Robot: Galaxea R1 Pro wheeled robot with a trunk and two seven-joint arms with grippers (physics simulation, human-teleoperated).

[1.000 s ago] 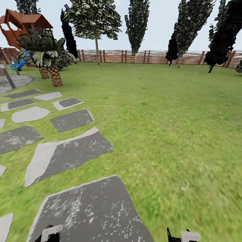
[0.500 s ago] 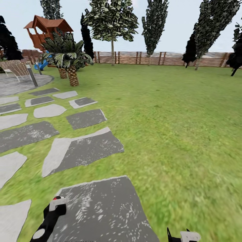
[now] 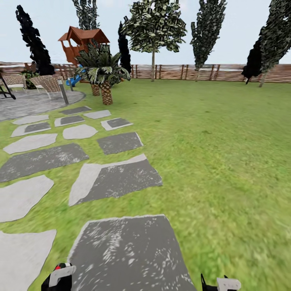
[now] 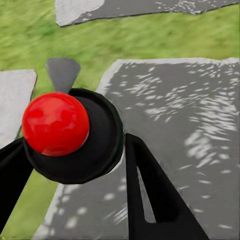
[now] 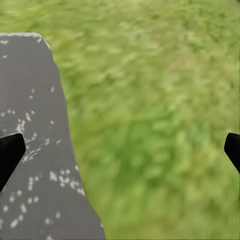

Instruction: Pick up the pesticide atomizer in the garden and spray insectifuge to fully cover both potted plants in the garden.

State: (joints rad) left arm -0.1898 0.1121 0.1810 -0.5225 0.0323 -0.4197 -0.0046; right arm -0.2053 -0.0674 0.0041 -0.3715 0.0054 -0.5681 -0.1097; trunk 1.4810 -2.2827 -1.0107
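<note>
Ahead-left, past my stepping slabs [image 3: 115, 178], lies the patio [image 3: 36, 103]; my right gripper [image 5: 120, 150] hangs wide, left gripper [image 3: 60, 279] unclear.

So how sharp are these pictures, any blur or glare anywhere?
Head view: the lawn is smeared and soft close by, while the fence and trees are crisper; the light is flat, with no glare. Left wrist view: the stepping slab is fairly sharp, its pale speckles streaked. Right wrist view: the grass is heavily blurred.

Matt mottled stone stepping slabs [image 3: 115, 178], rough green lawn [image 3: 226, 141], brown slatted wooden fence [image 3: 190, 71].
</note>
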